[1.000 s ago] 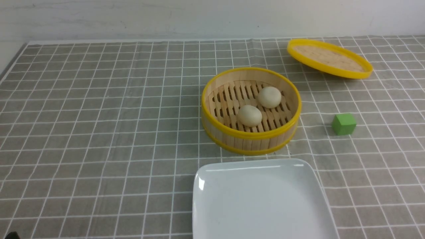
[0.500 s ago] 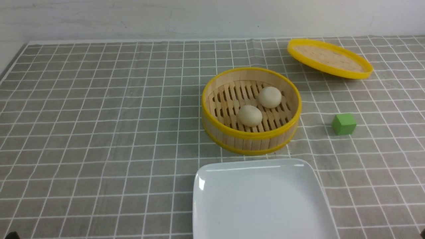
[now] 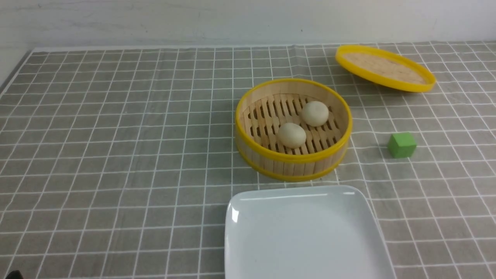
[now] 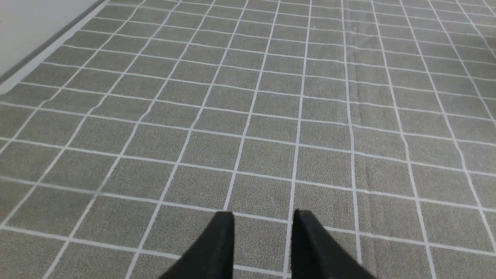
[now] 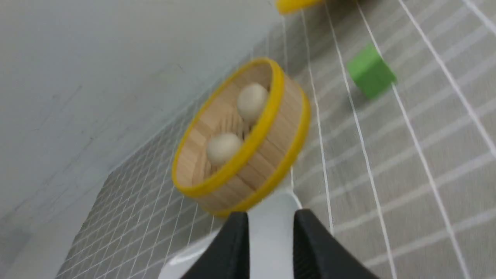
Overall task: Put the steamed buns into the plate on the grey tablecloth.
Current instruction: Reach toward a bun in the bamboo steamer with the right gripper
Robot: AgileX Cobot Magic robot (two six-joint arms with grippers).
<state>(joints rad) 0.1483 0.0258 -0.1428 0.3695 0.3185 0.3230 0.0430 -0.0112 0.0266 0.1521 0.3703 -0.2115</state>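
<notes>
Two off-white steamed buns [image 3: 291, 135] [image 3: 314, 113] lie side by side in a yellow-rimmed bamboo steamer basket [image 3: 294, 161] at the middle of the grey tablecloth [image 3: 116, 135]. The white squarish plate [image 3: 302, 232] sits empty just in front of the basket. My right gripper [image 5: 270, 217] hovers to the right of the plate, its jaws close together and empty, facing the basket [image 5: 271, 155] and both buns [image 5: 223, 148] [image 5: 252, 101]. My left gripper [image 4: 263, 217] is over bare cloth, its jaws close together and empty. Only a dark tip of my left gripper shows in the front view.
A yellow-rimmed flat lid [image 3: 383, 68] lies at the back right, tilted. A green cube [image 3: 402, 144] sits right of the basket and also shows in the right wrist view [image 5: 371, 71]. A white wall borders the cloth's far edge.
Buns, basket, plate, lid and cube have not moved. A dark sliver at the front view's bottom right corner half a second ago is gone.
</notes>
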